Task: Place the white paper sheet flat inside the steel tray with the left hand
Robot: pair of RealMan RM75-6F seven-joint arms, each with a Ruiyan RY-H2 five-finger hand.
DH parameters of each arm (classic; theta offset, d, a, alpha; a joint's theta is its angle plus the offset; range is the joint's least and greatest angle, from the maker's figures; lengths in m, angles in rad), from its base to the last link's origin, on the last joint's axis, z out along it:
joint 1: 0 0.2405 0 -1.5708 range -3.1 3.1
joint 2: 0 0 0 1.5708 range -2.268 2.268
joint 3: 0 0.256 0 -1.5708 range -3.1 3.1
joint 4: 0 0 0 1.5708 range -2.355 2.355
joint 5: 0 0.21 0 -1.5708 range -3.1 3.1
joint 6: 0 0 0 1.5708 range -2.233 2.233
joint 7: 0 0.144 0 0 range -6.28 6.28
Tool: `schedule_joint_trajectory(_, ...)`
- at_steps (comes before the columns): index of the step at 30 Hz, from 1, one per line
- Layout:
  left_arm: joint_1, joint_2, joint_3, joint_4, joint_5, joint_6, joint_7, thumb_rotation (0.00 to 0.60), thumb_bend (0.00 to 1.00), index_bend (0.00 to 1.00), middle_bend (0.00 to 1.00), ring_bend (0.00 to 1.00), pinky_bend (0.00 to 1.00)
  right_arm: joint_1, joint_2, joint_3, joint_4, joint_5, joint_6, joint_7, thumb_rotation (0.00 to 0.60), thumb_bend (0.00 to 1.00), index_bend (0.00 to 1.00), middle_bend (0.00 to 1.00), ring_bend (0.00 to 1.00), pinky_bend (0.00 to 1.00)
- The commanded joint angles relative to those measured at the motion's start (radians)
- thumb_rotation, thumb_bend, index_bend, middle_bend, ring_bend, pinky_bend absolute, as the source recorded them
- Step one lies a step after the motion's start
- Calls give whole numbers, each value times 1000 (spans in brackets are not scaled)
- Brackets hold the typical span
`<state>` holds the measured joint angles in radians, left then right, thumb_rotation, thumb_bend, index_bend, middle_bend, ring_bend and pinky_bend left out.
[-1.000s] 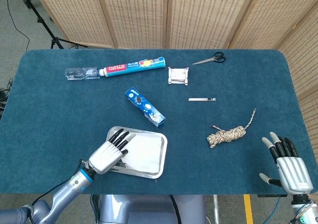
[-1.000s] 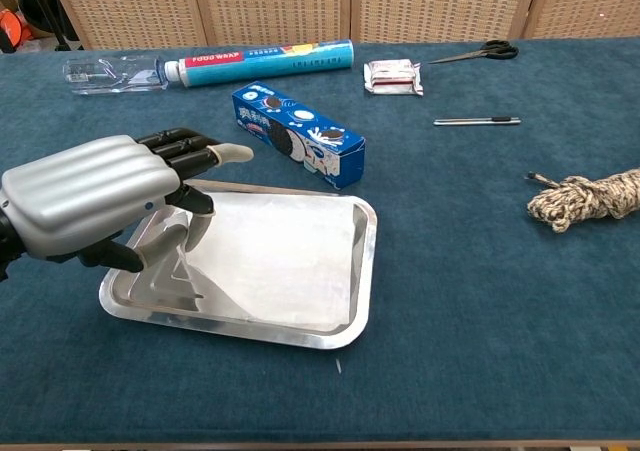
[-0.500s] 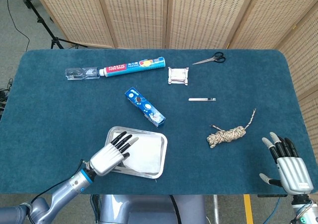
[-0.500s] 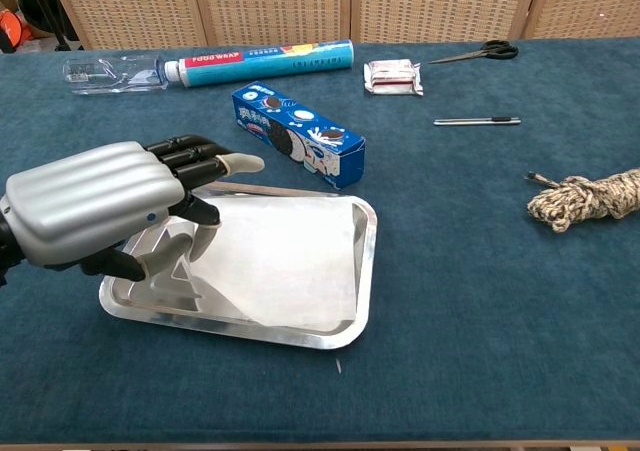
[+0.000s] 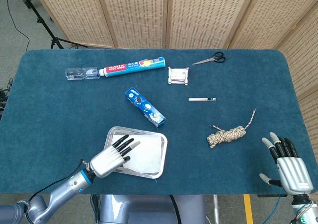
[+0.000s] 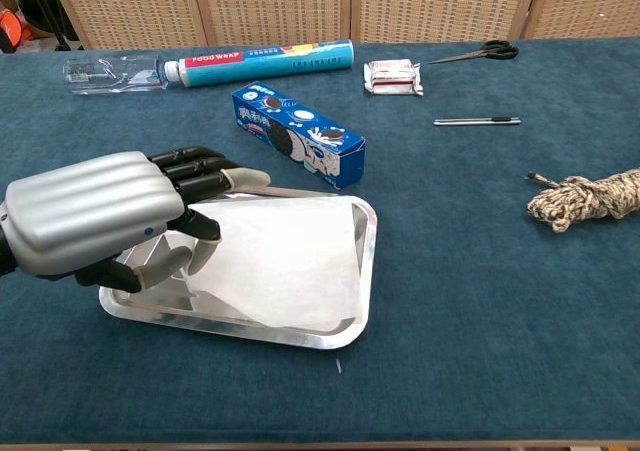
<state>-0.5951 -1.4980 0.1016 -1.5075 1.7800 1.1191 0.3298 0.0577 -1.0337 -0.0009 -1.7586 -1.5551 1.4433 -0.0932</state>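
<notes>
step: laying the sheet down, not flat yet | left hand [image 6: 95, 211] pinches the white paper sheet [image 6: 285, 261] at its left edge, lifted over the steel tray [image 6: 365, 271] | right hand [image 5: 289, 165] idle, fingers spread | next: probably lower, let go, smooth it

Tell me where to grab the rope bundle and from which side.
Grip the rope bundle across its thick coiled middle, coming straight down from above. It lies flat on the table, and its loose tail would only slip or unravel.
</notes>
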Motion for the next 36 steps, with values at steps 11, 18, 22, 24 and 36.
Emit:
schedule_joint_trajectory(11, -6, 20, 4, 1, 12, 1, -5, 600, 600, 739, 25, 0, 0, 0, 1, -1, 1, 0, -1, 1, 600, 0, 102, 0, 0, 0)
schedule_joint_trajectory(18, -11, 33, 14, 2, 32, 3, -18, 600, 600, 740, 24, 0, 0, 0, 0, -1, 1, -1, -1, 0, 600, 0, 102, 0, 0, 0)
schedule_joint_trajectory(22, -13, 31, 11, 15, 29, 1, -24, 600, 601, 739, 25, 0, 0, 0, 0, -2, 2, 0, -3, -1, 600, 0, 102, 0, 0, 0)
schedule_joint_trajectory(24, -15, 31, 12, 20, 32, 0, -27, 600, 601, 740, 25, 0, 0, 0, 0, -1, 2, 0, -2, 0, 600, 0, 102, 0, 0, 0)
schedule_joint_trajectory(36, -23, 19, -10, 56, 7, -15, -16, 600, 601, 740, 25, 0, 0, 0, 1, -2, 3, -1, -1, 2, 600, 0, 102, 0, 0, 0)
